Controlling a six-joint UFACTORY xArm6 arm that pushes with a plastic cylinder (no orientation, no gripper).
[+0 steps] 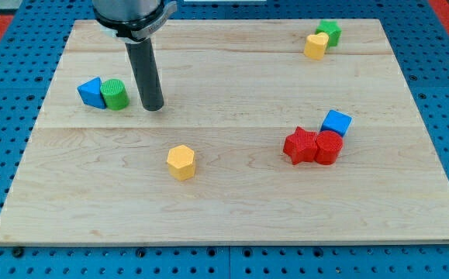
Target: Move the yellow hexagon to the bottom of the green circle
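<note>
Yellow hexagon [181,162]: we see it nearest the view's bottom, alone on the wooden board [232,209], left of centre, touching nothing.
Hexagon versus my tip: the hexagon lies below and a little to the right of my tip in the view, clearly apart from it, with bare wood between them.
Red cluster: at the view's right, a red star-like block [300,145] and a red cylinder [328,146] sit touching side by side; a blue cube [336,122] rests just behind them, against the cylinder.
My tip [153,108]: the dark rod comes down from the view's top and its end meets the board just right of the green circle, close to it but not touching. It carries nothing and presses on no block.
Green circle [115,93]: we find it at the view's left, up from the hexagon and well apart from it, touching a blue triangular block [91,91] on its left.
Far corner: at the view's top right, a yellow heart-shaped block [315,46] leans against a green block [329,32] whose shape we cannot make out.
</note>
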